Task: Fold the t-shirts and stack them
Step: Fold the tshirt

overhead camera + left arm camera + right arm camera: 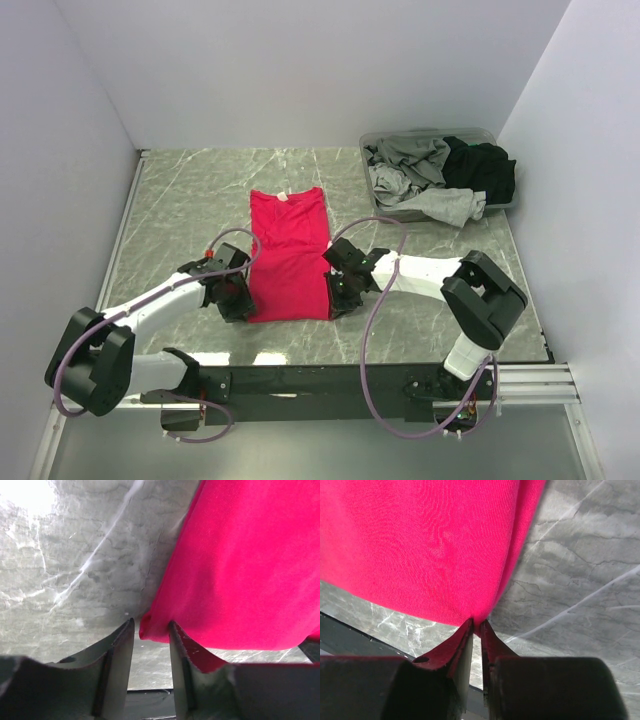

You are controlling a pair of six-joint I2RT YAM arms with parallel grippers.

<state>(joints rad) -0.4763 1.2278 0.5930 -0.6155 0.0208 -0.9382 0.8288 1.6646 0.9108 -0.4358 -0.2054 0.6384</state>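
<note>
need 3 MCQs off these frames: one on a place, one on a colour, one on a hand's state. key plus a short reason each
1. The grey tub sits at the:
A) far right
B) near left
C) centre

2. The t-shirt outside the tub is:
A) black
B) pinkish-red
C) grey

3. The right hand is:
A) wide open
B) shut on nothing
C) pinched on the t-shirt's near corner

Key:
1 A, the top view shows it at the back on the right.
2 B, both wrist views show cloth of that colour.
3 C, its wrist view shows red cloth nipped in it.
</note>
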